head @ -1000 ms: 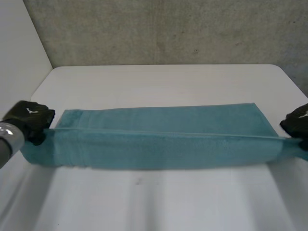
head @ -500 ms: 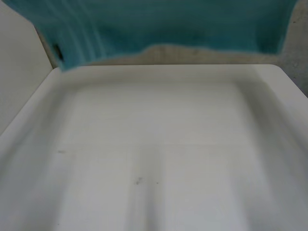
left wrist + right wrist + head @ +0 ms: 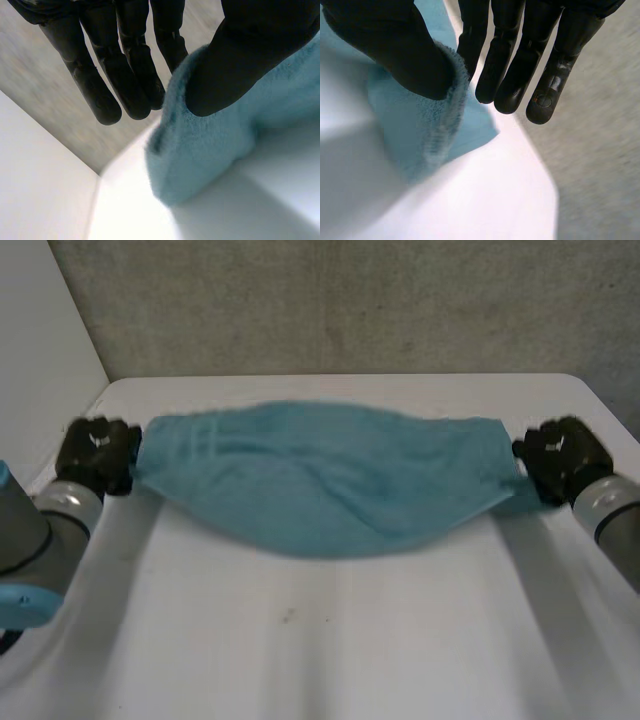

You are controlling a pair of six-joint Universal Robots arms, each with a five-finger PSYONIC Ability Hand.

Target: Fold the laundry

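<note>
The teal towel (image 3: 320,480) sags between the hands over the smooth white worktop (image 3: 350,650), the left hand (image 3: 95,452) pinching one end and the right hand (image 3: 560,455) the other. Both pinches look shallow — the thick, fuzzy terry could slip free, or its slack, rounded belly could land bunched and crease the fold.

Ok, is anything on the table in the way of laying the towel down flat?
Nothing visible. The towel sags between the left hand and the right hand, each pinching one end, and the table in front of it shows no other things. The patch right under the sagging towel is hidden.
</note>
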